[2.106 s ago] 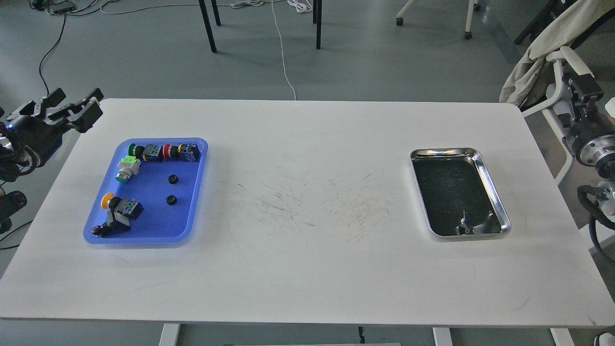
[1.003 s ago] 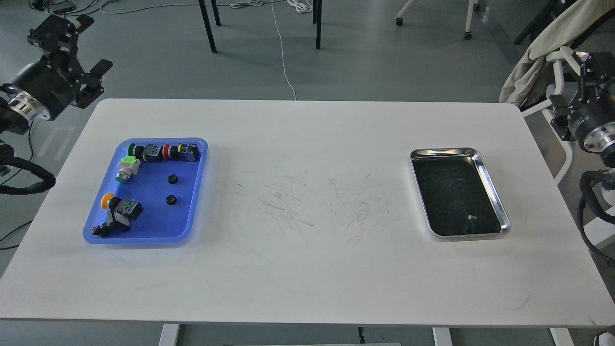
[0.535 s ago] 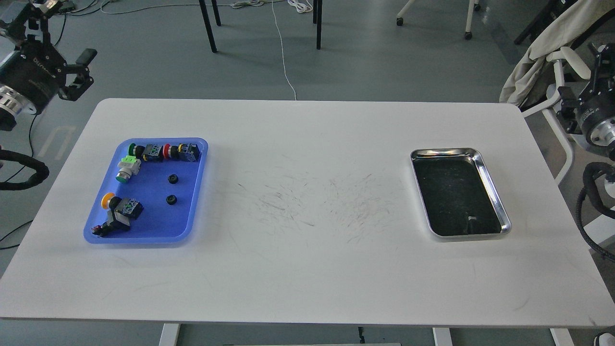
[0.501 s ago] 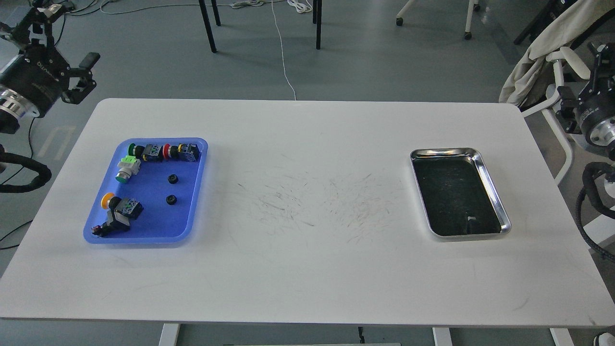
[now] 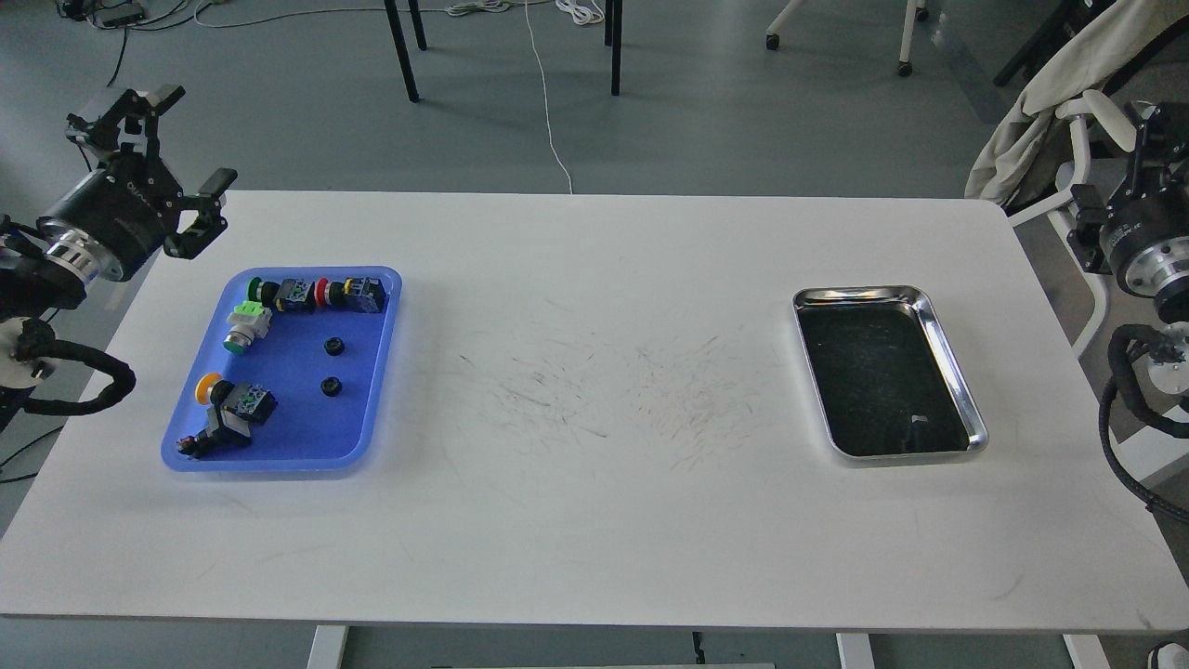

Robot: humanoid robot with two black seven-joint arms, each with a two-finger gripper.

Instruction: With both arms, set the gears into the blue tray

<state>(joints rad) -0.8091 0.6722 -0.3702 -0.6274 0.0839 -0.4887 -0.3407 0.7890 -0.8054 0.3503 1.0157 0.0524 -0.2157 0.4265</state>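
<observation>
Two gears [image 5: 333, 366] are lying in the blue tray [image 5: 372, 409], at 9 o'clock on the table [image 5: 594, 520]. The left gripper [image 5: 176, 149] is hanging wide open at 10 o'clock, holding nothing. The right gripper [image 5: 1147, 153] is at 3 o'clock; I cannot tell its jaws.

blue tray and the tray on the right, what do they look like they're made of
The blue tray looks like moulded plastic: even opaque colour, dull sheen, soft rounded rim. The tray on the right looks like polished metal, probably steel: its rim gives mirror-bright highlights, and its floor reflects dark.
</observation>
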